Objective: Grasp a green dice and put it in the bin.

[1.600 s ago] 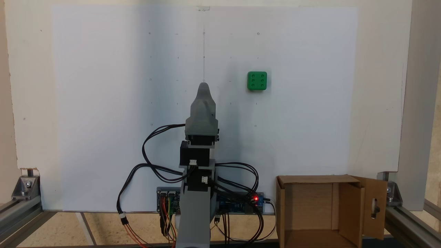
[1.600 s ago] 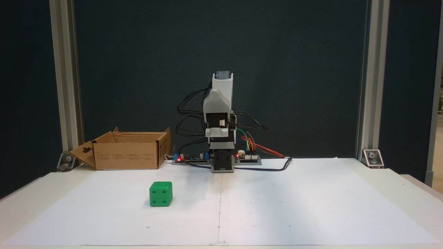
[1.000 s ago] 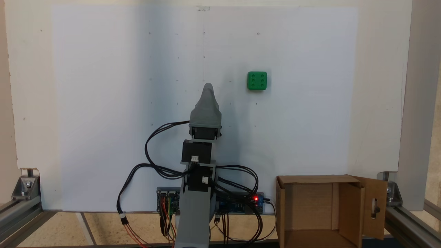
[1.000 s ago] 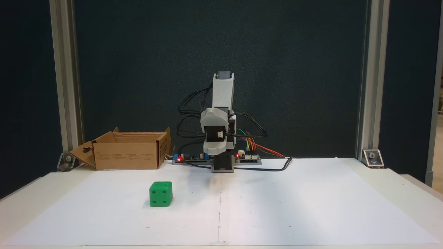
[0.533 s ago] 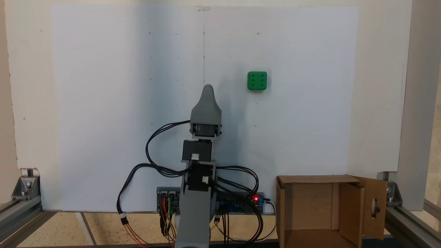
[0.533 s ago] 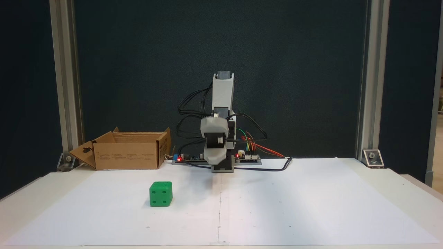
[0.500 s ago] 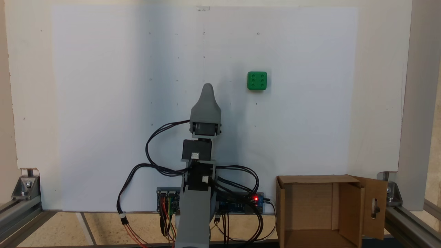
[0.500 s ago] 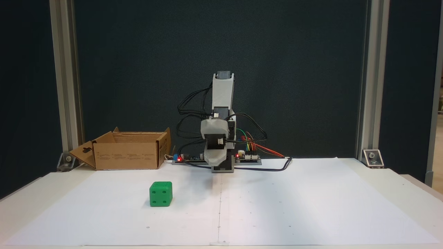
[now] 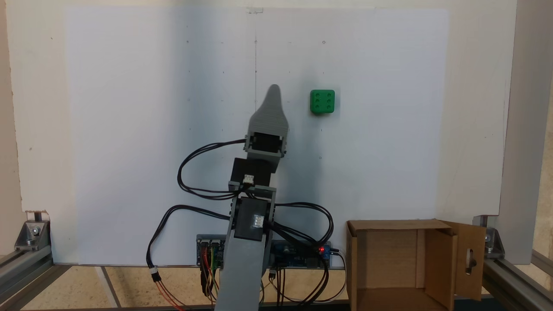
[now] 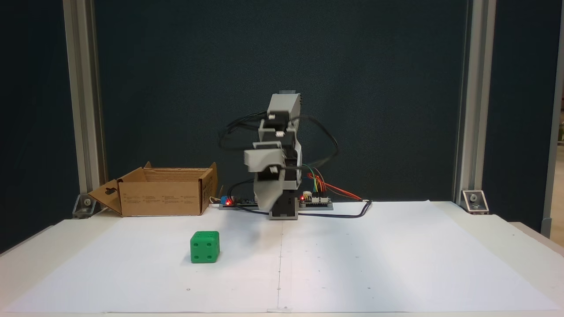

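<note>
We see our gripper [image 9: 273,88] raised, pointing toward the green dice [image 9: 322,101] on white paper [image 9: 129,129], presumably lining up; jaws partly open. Bin [image 9: 358,259] sits far right, near base.

White paper sheet [image 10: 352,264] covers the table before a dark backdrop [image 10: 374,88].

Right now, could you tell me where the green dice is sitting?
The green dice rests on the white paper, right of the gripper in a fixed view, away from the bin.
</note>
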Robot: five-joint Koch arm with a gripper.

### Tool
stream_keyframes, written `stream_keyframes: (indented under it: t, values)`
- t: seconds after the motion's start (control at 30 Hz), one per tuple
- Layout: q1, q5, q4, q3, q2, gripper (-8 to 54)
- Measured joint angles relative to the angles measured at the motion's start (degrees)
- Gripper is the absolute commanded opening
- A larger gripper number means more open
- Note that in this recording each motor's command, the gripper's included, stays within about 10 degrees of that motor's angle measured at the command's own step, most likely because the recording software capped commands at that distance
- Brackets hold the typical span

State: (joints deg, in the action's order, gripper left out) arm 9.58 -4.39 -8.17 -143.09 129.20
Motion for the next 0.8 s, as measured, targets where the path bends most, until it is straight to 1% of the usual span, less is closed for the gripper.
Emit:
stream_keyframes:
  t: [0.17,0.53,0.73,0.8]
  values:
    - [6.8,-1.9,16.2,11.8,-1.6,43.2]
    - [18.4,-2.0,53.7,42.0,-18.9,43.3]
    - [22.1,-1.8,65.5,52.4,-24.4,43.6]
    - [22.5,0.4,67.8,54.1,-25.6,44.2]
